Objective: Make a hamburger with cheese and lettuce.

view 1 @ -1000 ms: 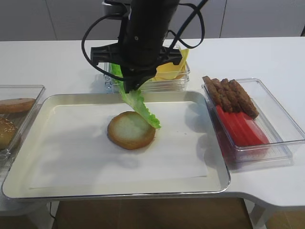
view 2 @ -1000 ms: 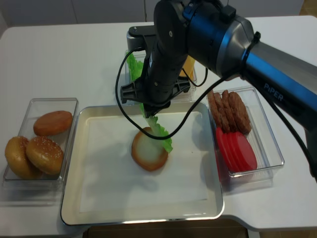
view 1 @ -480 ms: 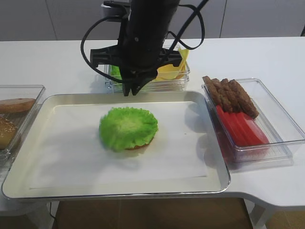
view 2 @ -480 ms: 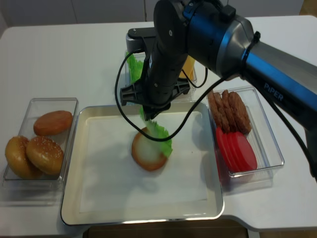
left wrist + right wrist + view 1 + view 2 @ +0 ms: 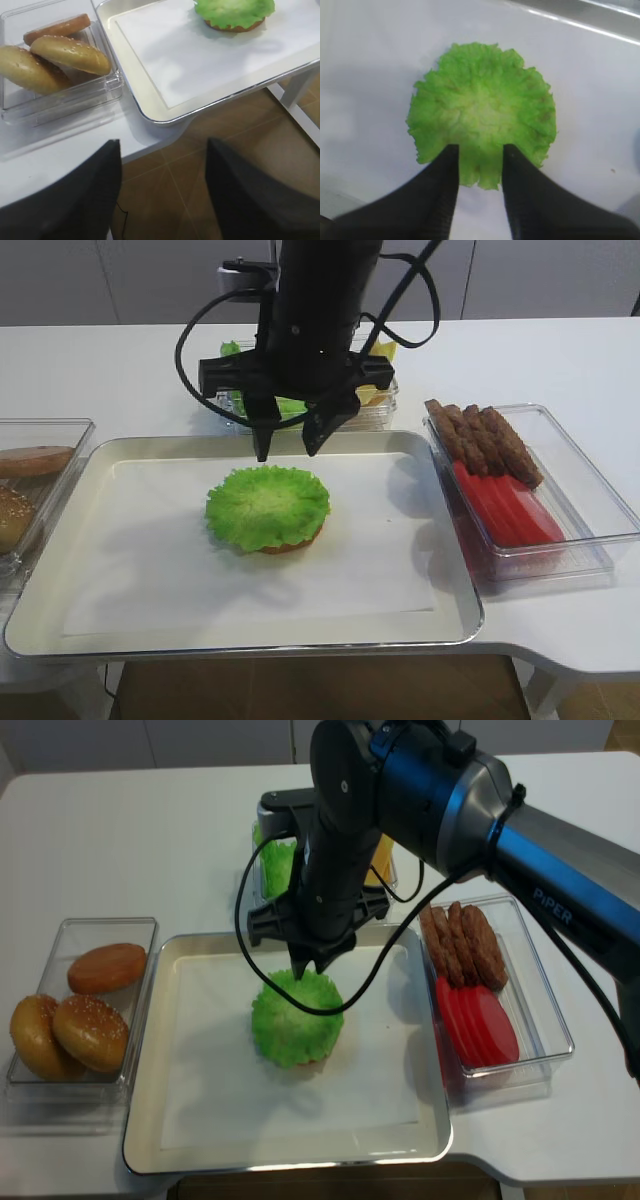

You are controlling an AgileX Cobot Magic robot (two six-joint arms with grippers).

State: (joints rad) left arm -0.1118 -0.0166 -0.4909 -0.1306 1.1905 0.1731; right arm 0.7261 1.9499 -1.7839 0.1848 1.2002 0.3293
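Since a second ago frilly green lettuce leaf [image 5: 267, 506] dropped flat onto round golden bun half [image 5: 293, 541], mid-tray | right gripper [image 5: 285, 445] hung above far edge, parted, empty | lettuce step done; next fetch yellow cheese slices [image 5: 366, 392] from far tub.

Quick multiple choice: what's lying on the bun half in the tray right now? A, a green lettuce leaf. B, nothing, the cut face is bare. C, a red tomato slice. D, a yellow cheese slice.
A: the frilly green lettuce lies flat over the hamburger bun on the tray, with the right gripper open above it.
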